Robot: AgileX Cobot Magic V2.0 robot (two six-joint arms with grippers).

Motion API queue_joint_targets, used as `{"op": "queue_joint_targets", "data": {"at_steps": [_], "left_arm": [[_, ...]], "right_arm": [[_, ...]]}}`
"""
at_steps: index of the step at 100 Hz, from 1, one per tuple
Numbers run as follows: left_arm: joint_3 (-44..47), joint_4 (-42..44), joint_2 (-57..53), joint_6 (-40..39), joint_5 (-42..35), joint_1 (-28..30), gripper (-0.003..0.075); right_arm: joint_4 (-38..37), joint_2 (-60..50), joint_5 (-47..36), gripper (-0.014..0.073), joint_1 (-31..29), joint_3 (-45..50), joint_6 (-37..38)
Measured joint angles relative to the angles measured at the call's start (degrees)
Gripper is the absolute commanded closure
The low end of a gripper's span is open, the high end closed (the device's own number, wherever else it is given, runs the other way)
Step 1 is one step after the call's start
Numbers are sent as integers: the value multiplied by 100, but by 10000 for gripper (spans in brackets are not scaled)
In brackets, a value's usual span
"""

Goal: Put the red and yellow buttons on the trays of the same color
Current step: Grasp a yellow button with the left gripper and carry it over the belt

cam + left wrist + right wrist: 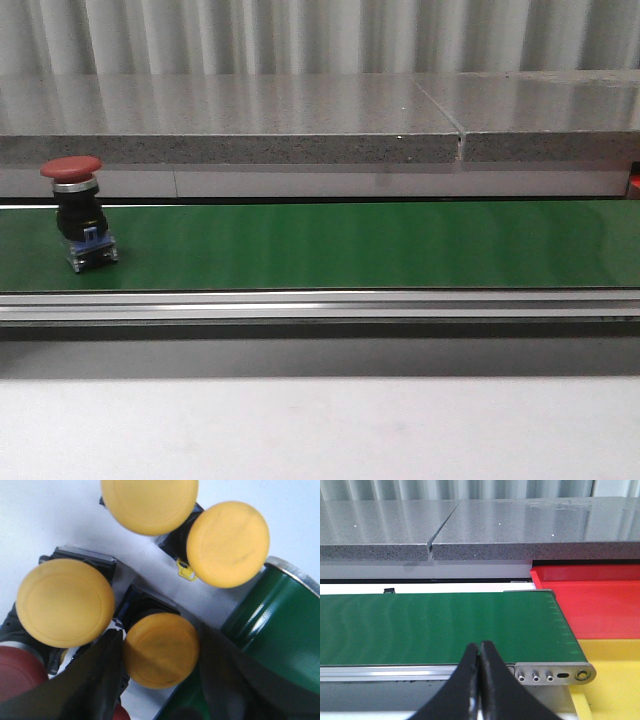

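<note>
The green conveyor belt (340, 245) is seen running across the front view, with a red button (78, 212) standing upright near its left end. At the belt's other end, in the right wrist view, a red tray (600, 600) and a yellow tray (615, 680) are set side by side, touching, and nothing is seen in the visible parts of either.

The largest risk is judged to lie with the red button: if it is carried along unattended, it could be tipped or run off the belt end, or be dropped into the wrong tray, since the two trays adjoin.

The right gripper (480, 680) is held with its fingers pressed together, empty, beside the near edge of the belt; a grasp cannot be made until they are parted, so a late opening could knock the button over.

The left gripper (160, 680) is spread apart around one yellow button (160, 650) in a crowded cluster. Neighbouring yellow buttons (65, 602) could be nudged or caught; whether the fingers are already touching it cannot be told, as the view is blurred.
</note>
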Motion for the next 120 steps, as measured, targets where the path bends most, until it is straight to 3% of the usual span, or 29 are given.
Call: {"op": "queue_joint_targets", "data": {"at_steps": [27,72,120], "left_arm": [[0,0,-144,0,-4,0,461],[0,-23,-1287,82,235,-22,461],[336,-50,-1862,214,476,-749,461]], "right_arm": [[0,0,0,660,0,0,0],[0,0,0,660,0,0,0],[0,0,0,660,0,0,0]]}}
